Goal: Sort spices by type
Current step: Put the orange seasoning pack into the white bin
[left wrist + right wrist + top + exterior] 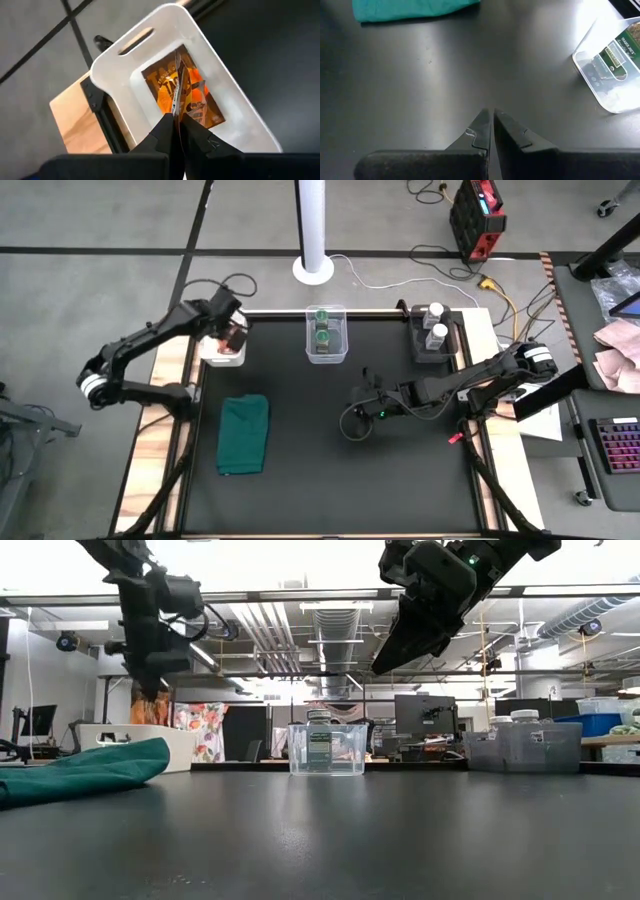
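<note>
Black table (pixel 300 480) — left end effector (pixel 175 117) pinching orange packet (pixel 186 87)

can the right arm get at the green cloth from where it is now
Probably yes. The right pincer hangs shut and empty above bare table, and the green cloth lies flat in the open with nothing between them. The left pincer is off over the white bin, holding a packet.

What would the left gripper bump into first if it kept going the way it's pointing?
Probably the orange-brown packet lying in the white bin below it. The left gripper already pinches another packet edge-on above it.
</note>
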